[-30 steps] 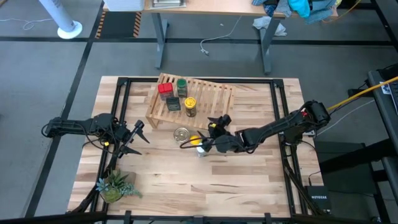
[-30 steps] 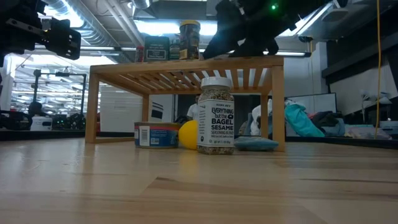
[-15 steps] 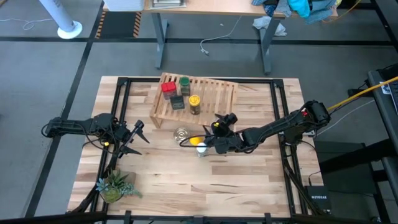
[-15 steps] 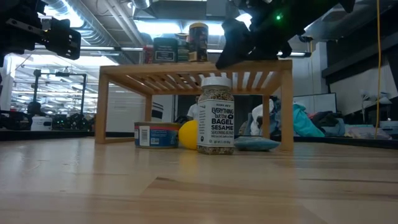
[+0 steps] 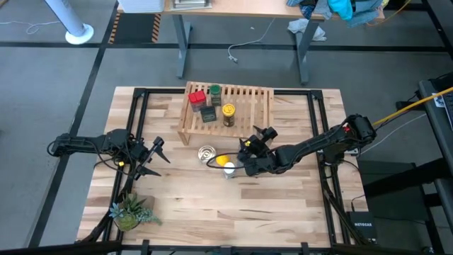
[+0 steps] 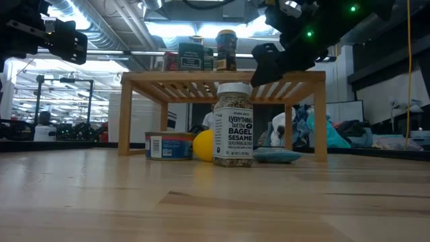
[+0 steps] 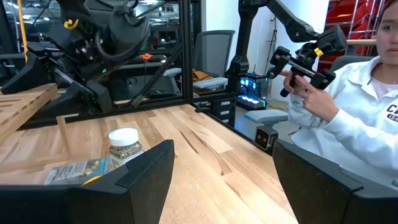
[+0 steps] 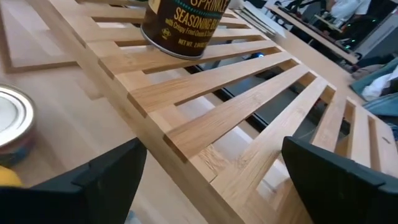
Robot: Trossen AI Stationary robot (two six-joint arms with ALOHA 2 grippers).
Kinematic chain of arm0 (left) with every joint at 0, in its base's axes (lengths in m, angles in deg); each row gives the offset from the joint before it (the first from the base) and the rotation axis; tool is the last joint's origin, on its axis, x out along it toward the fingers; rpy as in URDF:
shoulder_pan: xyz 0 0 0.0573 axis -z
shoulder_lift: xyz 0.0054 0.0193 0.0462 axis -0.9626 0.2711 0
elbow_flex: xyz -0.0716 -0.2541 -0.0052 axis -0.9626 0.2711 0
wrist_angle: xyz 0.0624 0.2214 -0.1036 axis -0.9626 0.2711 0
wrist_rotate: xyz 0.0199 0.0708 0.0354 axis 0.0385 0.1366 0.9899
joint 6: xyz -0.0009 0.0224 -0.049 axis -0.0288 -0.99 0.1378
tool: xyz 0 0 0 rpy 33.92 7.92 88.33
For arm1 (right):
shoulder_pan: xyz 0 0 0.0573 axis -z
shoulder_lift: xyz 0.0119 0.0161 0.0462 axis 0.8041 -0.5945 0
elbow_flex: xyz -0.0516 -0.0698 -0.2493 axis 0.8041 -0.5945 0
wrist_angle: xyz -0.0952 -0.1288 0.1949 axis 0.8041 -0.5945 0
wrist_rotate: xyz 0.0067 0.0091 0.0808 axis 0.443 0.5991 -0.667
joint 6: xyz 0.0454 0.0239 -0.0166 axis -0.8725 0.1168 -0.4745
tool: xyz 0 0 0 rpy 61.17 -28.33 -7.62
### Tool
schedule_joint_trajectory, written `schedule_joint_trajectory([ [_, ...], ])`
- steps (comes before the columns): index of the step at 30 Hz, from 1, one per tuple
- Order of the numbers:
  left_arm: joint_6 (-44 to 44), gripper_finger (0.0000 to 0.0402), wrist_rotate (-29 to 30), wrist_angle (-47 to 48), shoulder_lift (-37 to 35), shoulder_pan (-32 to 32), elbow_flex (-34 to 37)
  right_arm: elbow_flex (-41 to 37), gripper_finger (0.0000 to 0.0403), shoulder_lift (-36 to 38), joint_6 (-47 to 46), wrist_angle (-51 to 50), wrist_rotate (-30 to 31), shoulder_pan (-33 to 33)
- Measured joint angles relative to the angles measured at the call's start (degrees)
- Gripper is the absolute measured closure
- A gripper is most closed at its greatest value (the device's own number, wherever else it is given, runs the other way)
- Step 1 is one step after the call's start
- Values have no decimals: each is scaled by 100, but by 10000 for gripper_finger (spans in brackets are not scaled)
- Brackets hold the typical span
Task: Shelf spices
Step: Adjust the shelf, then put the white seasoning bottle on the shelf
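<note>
The pale butcher-block tabletop (image 5: 212, 212), laid in long jointed strips, carries a low rectangular light-wood slatted rack (image 5: 256, 105) toward its far side. On the rack's left half stand four small containers close together: a red square tin (image 5: 197, 98), a green-lidded jar (image 5: 214, 91), a dark grey square tin (image 5: 208, 115) and a yellow-lidded round jar (image 5: 228, 111). The right gripper (image 5: 256, 139) hovers at the rack's near right edge, fingers spread wide and empty. The left gripper (image 5: 153, 157) waits well apart at the table's left side, fingers also apart and holding nothing.

In front of the rack stand a silver round tin (image 5: 207, 152), a yellow ball-like object (image 5: 222, 161) and the white-lidded glass jar (image 5: 228, 170). The low view shows that jar's printed label (image 6: 233, 134) and a flat blue packet (image 6: 275, 155) beside it. The right wrist view shows the slats' smooth grain (image 8: 236, 106). The left wrist view shows a person in a white shirt (image 7: 367, 118) beyond the table.
</note>
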Motion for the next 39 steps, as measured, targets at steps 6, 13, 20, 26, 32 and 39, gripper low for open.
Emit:
schedule_joint_trajectory([
  [6, 0, 135, 0, 0, -2, 0, 0, -9, 24, -5, -48, -135, 206, 11],
  [13, 0, 135, 0, 0, -1, 2, 0, -11, 24, -9, -45, -186, 286, -2],
  [20, 0, 135, -1, 0, -2, 2, 0, -13, 24, 96, 274, 296, 251, -493],
  [26, 0, 135, -2, 2, -2, 1, 0, -11, 24, 392, 359, 455, 617, -1226],
  [32, 0, 135, 0, -2, -1, 1, 0, -9, 24, 423, 356, 768, 122, -1751],
  [39, 0, 135, 0, -2, 0, 0, 0, -9, 24, 403, 342, 900, -1268, -1779],
])
